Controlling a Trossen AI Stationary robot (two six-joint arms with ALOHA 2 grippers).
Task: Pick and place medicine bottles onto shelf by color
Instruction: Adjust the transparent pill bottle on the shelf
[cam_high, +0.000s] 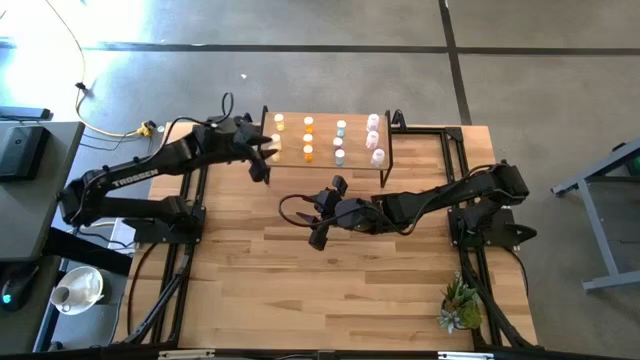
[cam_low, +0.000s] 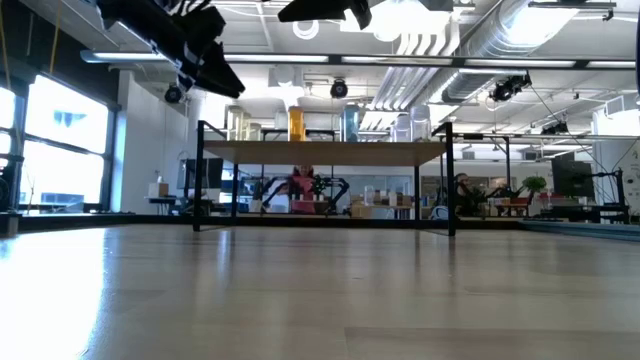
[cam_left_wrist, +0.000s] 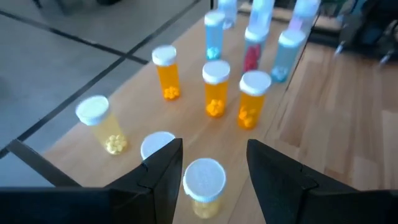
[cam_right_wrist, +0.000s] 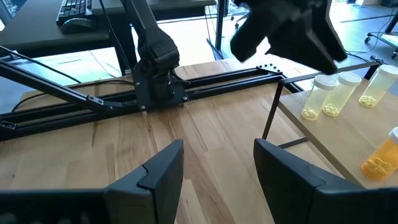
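The right gripper (cam_high: 322, 215) hangs over the bare middle of the tabletop (cam_high: 330, 290), on the near side of the shelf (cam_high: 385, 165), its fingers spread with nothing between them; in its wrist view only wood planks show in the gap.

Farther back, the left gripper (cam_high: 262, 158) sits at the left end of the shelf. Its fingers (cam_left_wrist: 160, 163) stand apart around a yellowish bottle (cam_left_wrist: 203, 185) with a white cap, which stands upright on the board; a gap shows on each side of the cap, so the gripper has released its hold or is not pressing it. Another white cap (cam_left_wrist: 155, 144) shows just beside the left finger, and a third yellowish bottle (cam_left_wrist: 101, 124) stands near the board's edge.

Beyond these, three orange bottles (cam_left_wrist: 216, 88) stand upright in a loose group. Farther still come bluish bottles (cam_left_wrist: 213, 36), one with reddish contents (cam_left_wrist: 252, 48), and pale pink ones (cam_high: 374, 138) at the right end of the shelf.

The shelf itself stands at the far edge of the tabletop.
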